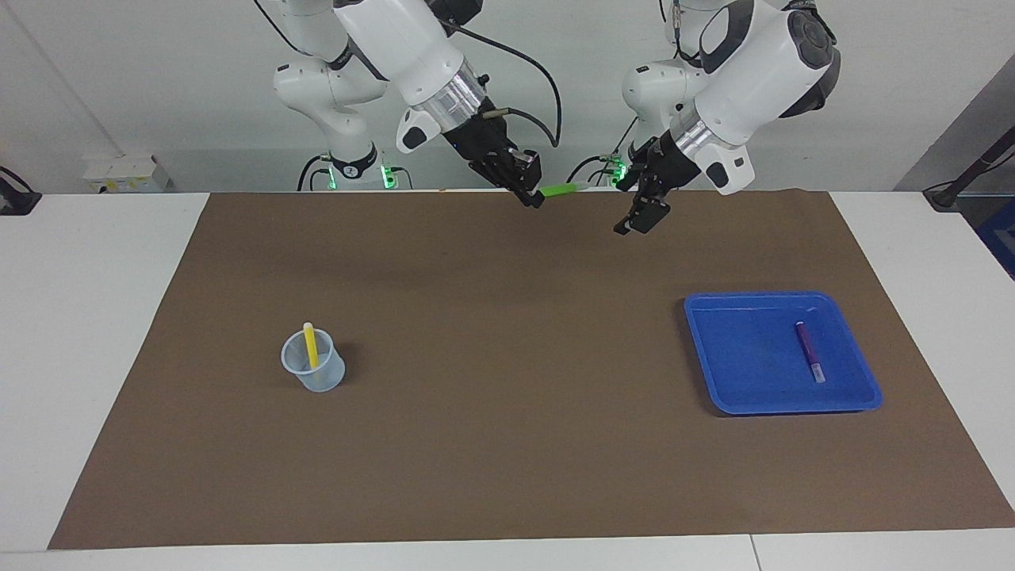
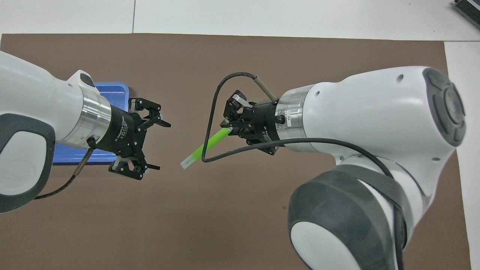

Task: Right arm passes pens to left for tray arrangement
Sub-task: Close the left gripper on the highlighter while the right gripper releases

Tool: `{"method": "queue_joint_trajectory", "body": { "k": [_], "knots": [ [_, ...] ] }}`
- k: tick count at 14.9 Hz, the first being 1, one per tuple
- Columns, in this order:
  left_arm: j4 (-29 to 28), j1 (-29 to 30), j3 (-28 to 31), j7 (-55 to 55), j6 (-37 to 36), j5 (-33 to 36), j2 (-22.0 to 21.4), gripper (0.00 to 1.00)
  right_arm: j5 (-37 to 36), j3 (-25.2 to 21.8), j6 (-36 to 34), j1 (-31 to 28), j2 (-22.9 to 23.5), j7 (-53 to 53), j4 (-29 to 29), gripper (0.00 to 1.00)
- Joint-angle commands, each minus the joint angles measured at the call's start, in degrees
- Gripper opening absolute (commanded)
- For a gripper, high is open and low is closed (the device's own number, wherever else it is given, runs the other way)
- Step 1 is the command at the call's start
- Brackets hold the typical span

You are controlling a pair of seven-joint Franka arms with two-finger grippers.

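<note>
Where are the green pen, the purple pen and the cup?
green pen (image 2: 206,147), overhead view, mid-barrel.
purple pen (image 1: 810,350), facing view, mid-barrel.
cup (image 1: 319,377), facing view, front wall.

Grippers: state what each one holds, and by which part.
Right gripper grips the green pen by its green end, whitish end free. Left gripper is open, empty.

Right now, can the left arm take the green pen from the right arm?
Probably yes: the left gripper is open, facing the green pen's free pale end, with only air between. The right gripper holds the pen's other end.
</note>
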Motion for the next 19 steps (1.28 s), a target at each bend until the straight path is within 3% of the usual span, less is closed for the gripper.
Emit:
{"method": "queue_joint_trajectory", "body": {
  "k": [1, 5, 14, 19],
  "knots": [
    [-1.06, 1.83, 0.36, -1.83, -1.63, 0.04, -1.57, 1.0, 1.39, 0.06, 1.19, -0.42, -1.68, 0.39, -2.14, 0.0],
    [-1.15, 3.07, 0.36, -5.33, -1.37, -2.93, -1.57, 0.99, 1.39, 0.06, 1.19, -0.42, -1.68, 0.3, -2.14, 0.0],
    [-1.15, -2.82, -0.34, -39.34, 12.77, -8.75, -0.6, 0.99, 1.3, 0.06, 2.68, -0.33, -1.77, -0.66, -2.66, 0.0],
    [-1.42, 0.06, 0.18, -39.11, 7.44, -8.75, -1.04, 0.99, 0.86, 0.06, 5.4, 0.46, -2.3, -0.67, -3.89, 0.0]
  ]
}}
